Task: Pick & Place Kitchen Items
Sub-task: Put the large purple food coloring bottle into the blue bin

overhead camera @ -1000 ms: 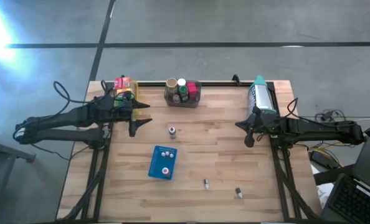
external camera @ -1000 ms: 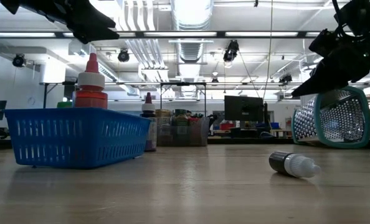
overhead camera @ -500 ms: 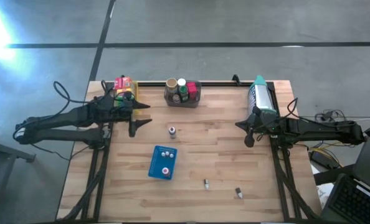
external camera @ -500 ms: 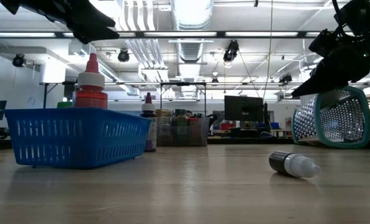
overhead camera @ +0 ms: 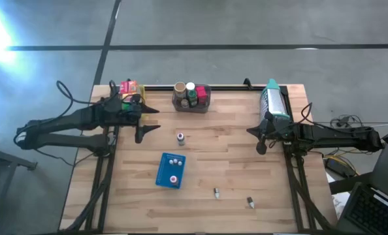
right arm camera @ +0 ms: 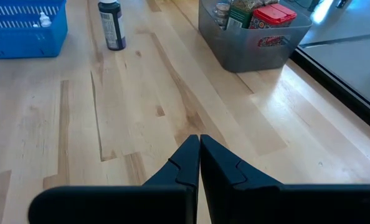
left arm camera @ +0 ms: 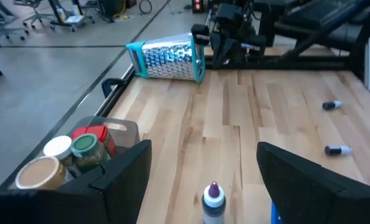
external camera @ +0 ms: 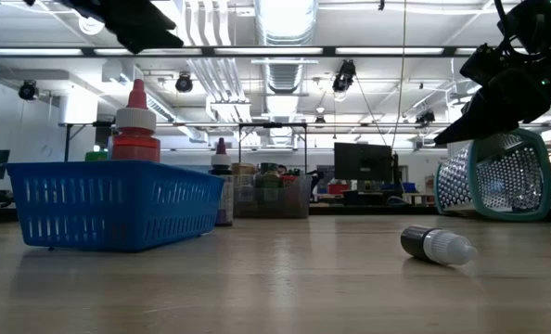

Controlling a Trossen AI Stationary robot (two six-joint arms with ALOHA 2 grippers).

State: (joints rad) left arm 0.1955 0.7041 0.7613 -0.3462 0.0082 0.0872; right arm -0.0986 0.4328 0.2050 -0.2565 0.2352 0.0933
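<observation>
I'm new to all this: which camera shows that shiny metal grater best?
The left wrist view: the grater lies unobstructed on its side, teal rims showing. The high view shows it small beside the right arm; the low view shows its perforated face, partly blocked. The right wrist view misses it.

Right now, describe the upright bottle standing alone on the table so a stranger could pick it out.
Start at the grey bin at the table's far edge, then come toward the blue basket. Between them stands the small dark bottle, upright on bare wood; the other loose bottles lie on their sides.
</observation>
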